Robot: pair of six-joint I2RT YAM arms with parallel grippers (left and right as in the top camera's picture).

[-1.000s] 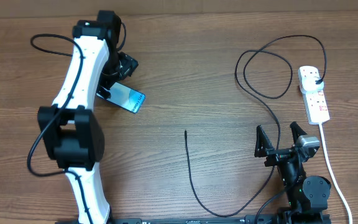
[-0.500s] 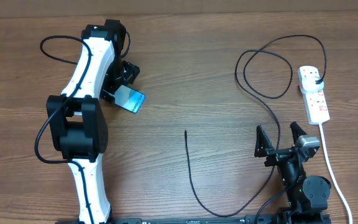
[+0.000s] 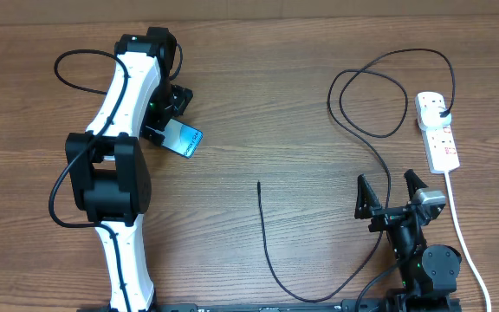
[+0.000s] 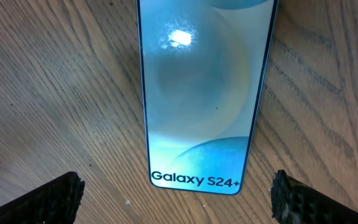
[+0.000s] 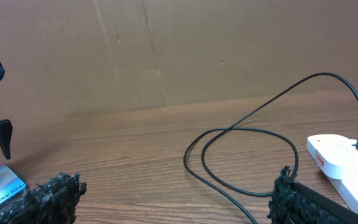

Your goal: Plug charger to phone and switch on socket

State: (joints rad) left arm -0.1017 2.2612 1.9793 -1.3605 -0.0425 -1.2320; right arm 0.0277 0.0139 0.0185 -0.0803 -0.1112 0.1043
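Glass-fronted phone (image 4: 204, 93) lies centred before your left gripper's (image 4: 176, 198) released jaws, lined up for grasping; right gripper's (image 3: 392, 192) jaws gape too.

At the phone (image 4: 201, 93), the left gripper (image 4: 178, 202) jaws stand wide, with bare table (image 3: 258, 104) on both sides. At the charger (image 3: 265, 238) tip, open wood from 9 through 3 o'clock. At the socket (image 3: 438, 132), cable loops obstruct at 9 o'clock, the white cord (image 3: 463, 243) exits at 6, and the right gripper (image 3: 391, 192) stands at 7.
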